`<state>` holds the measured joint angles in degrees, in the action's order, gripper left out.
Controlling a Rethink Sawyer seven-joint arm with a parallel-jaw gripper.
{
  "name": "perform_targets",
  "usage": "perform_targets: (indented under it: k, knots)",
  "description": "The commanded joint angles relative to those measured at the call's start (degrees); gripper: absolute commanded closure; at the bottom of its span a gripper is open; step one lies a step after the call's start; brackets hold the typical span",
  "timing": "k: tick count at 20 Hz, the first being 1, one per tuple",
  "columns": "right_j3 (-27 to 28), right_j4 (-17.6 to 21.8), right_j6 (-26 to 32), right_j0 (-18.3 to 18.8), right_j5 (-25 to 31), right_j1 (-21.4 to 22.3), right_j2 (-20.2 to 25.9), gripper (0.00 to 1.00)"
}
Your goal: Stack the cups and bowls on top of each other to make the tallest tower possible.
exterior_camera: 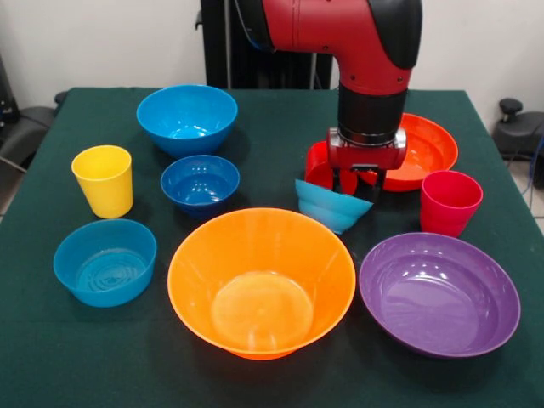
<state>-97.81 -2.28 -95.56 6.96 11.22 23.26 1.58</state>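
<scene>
My gripper (355, 185) comes down at the centre right and is shut on the rim of a small light-blue bowl (327, 211), which hangs tilted just behind the huge orange bowl (262, 280). Behind the gripper, a red cup (316, 166) is partly hidden, and the wide red-orange bowl (429, 149) lies there too. A purple bowl (439, 293) sits at the front right, with another red cup (449, 202) upright behind it. On the left stand a large blue bowl (187, 117), a small dark-blue bowl (201, 183), a light-blue bowl (105, 260) and a yellow cup (104, 180). No tower stands.
Everything rests on a dark green tablecloth (280, 127). The orange bowl's rim lies just in front of the hanging bowl. Black chairs stand off the table at the left and right edges.
</scene>
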Motion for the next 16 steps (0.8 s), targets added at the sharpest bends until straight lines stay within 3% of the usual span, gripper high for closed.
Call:
perform_targets:
  k: [1, 6, 7, 16]
  knots:
    - [7.47, 0.21, -4.97, 2.04, -0.04, -2.66, 5.25, 0.0]
    - [8.07, 1.25, -3.27, 3.23, 0.98, -2.7, 6.95, 0.0]
    - [8.1, 1.48, -3.68, 2.99, 0.73, -2.63, 6.68, 1.0]
    - [7.97, 1.8, -4.58, 2.33, -0.34, -2.11, 5.99, 1.0]
